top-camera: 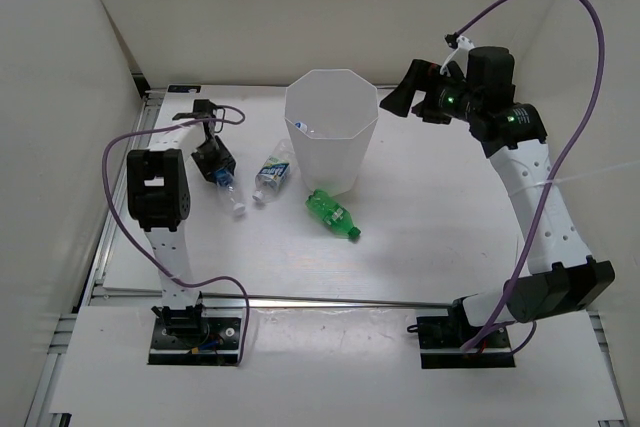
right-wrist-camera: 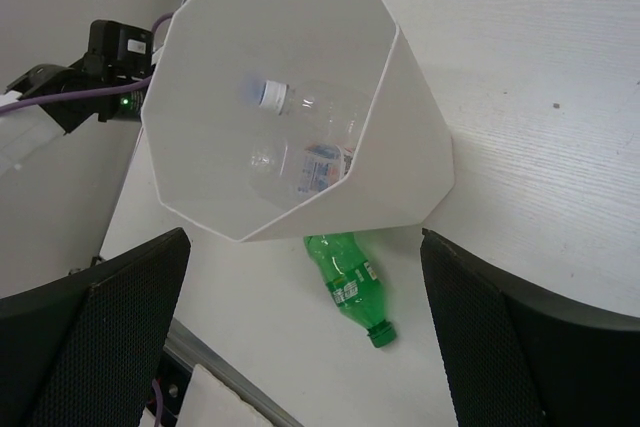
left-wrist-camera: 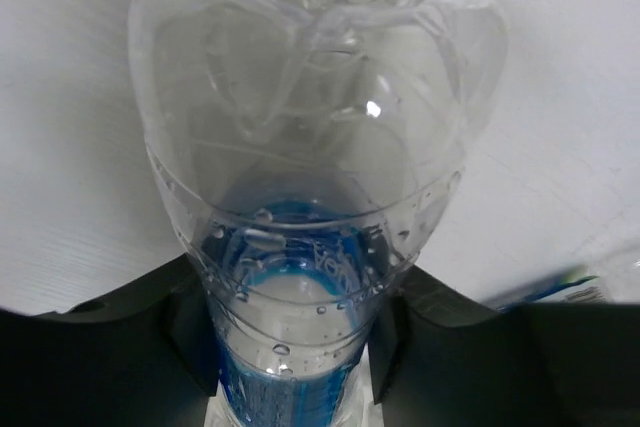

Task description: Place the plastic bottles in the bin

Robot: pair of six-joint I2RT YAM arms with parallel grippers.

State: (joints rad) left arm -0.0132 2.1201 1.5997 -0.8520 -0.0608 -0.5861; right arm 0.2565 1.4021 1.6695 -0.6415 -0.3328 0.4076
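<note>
The white many-sided bin [top-camera: 331, 137] stands at the back middle of the table. Seen from above in the right wrist view [right-wrist-camera: 410, 162], it holds two clear bottles [right-wrist-camera: 305, 137]. My left gripper [top-camera: 213, 162] is shut on a clear blue-labelled bottle [top-camera: 229, 191] with a white cap, left of the bin; the bottle [left-wrist-camera: 310, 177] fills the left wrist view between my fingers [left-wrist-camera: 190, 332]. A second clear bottle [top-camera: 272, 171] lies beside it. A green bottle [top-camera: 332, 214] lies in front of the bin and also shows in the right wrist view [right-wrist-camera: 348, 281]. My right gripper [top-camera: 408, 99] is open and empty, raised right of the bin's rim.
White walls close in the left, back and right sides. A metal rail [top-camera: 300, 299] runs along the table's near edge. Purple cables [top-camera: 560, 7] loop from both arms. The left arm [right-wrist-camera: 105, 72] shows beyond the bin in the right wrist view.
</note>
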